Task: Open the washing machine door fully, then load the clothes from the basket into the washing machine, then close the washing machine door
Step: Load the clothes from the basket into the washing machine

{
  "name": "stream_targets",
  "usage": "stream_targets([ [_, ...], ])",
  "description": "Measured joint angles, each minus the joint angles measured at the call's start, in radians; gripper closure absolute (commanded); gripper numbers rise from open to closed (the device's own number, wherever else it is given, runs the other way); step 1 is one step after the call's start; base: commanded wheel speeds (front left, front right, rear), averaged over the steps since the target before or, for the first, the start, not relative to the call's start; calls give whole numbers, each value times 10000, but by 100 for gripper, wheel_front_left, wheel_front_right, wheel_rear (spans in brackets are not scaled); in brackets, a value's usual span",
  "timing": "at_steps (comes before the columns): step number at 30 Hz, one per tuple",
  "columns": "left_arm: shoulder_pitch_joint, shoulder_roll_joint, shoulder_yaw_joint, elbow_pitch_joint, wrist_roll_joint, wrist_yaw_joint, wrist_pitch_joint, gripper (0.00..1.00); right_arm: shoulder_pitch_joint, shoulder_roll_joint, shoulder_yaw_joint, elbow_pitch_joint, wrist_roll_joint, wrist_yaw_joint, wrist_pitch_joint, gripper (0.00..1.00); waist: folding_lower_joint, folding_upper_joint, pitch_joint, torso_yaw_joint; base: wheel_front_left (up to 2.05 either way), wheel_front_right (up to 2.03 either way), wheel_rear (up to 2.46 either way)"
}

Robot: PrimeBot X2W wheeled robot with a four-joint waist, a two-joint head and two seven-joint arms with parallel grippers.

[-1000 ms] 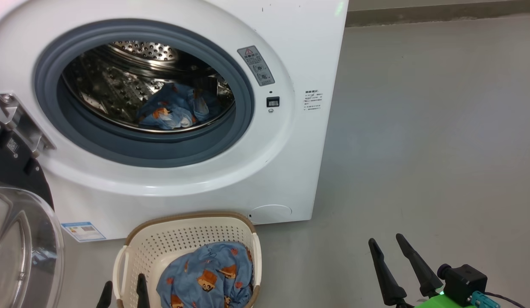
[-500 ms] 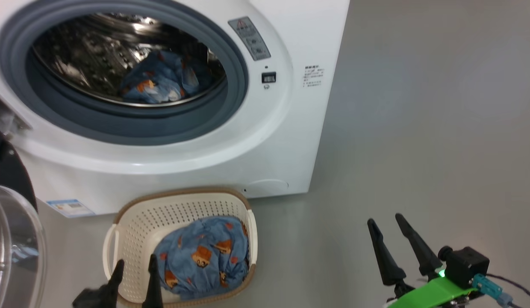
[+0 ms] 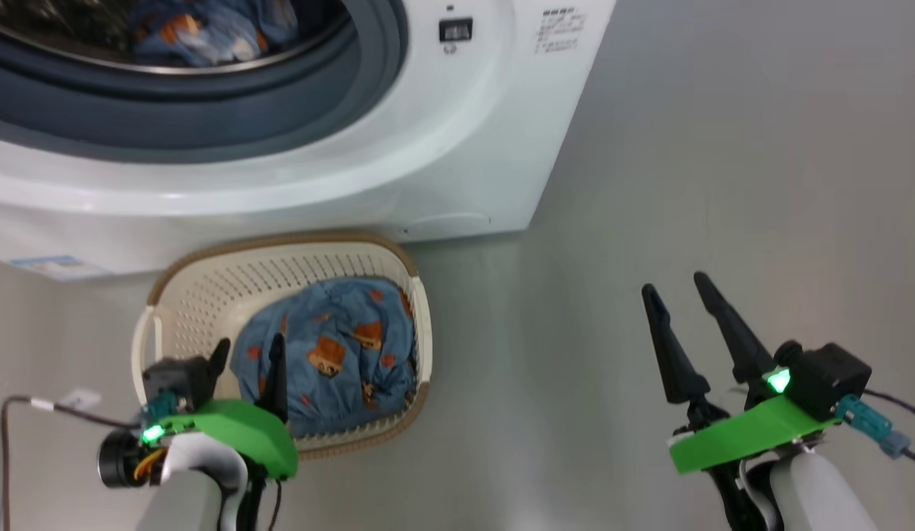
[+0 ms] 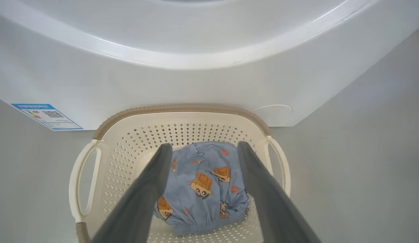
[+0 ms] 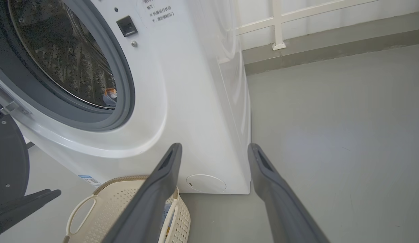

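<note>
Left gripper (image 3: pixel 251 343) hangs empty, jaws wide, with the clothes (image 4: pixel 202 182) just beyond its fingertips, bundled in the basket (image 4: pixel 182 116). I judge them light, soft and floppy; I'd pinch 1 raised fold mid-bundle.

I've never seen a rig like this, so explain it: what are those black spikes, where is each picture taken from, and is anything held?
This is a wheeled two-armed robot doing laundry. One picture looks down from its head: the black spikes are its left fingers and right fingers, both pairs open, holding nothing. The other two come from cameras on each wrist, looking along those fingers. On the grey floor stands a white washing machine with its door swung open. Before it sits a cream basket holding blue printed clothes; more of that fabric lies in the drum. The left fingers are aimed at the basket.
</note>
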Motion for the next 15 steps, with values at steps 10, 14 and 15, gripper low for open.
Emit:
stream_targets([
  [10,-2088,8,272,3149,-453,-268,58,0,-876,-184,-31,-123,12,0,0,0,0,0,1558,-69,0,0,0],
  [14,-2786,15,447,4232,-652,-341,-21,0,-1127,-259,-27,-171,12,0,0,0,-1,0,2017,-159,0,0,0],
  [15,-2786,15,447,4232,-652,-341,-21,0,-1127,-259,-27,-171,12,0,0,0,-1,0,2017,-159,0,0,0],
])
